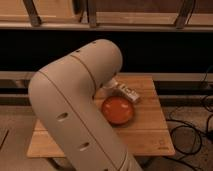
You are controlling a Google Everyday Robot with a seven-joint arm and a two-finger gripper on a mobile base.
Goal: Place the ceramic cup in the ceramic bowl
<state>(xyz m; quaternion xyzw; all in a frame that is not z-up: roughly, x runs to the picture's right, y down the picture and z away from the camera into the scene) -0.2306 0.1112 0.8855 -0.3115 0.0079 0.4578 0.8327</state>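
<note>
Behind the arm [75, 105], left of the ceramic bowl [118, 111] — gripper [112, 86] mostly hidden, still, grip impossible to tell; carrying or not, unclear.

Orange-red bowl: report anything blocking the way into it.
Nothing lies in the shallow glossy orange-red bowl; a small white rectangular block sits beside its upper-right rim. The tool is hidden behind the pale arm.

Bulky cream arm [75, 100] w/ dark holes; pincer behind it.
</note>
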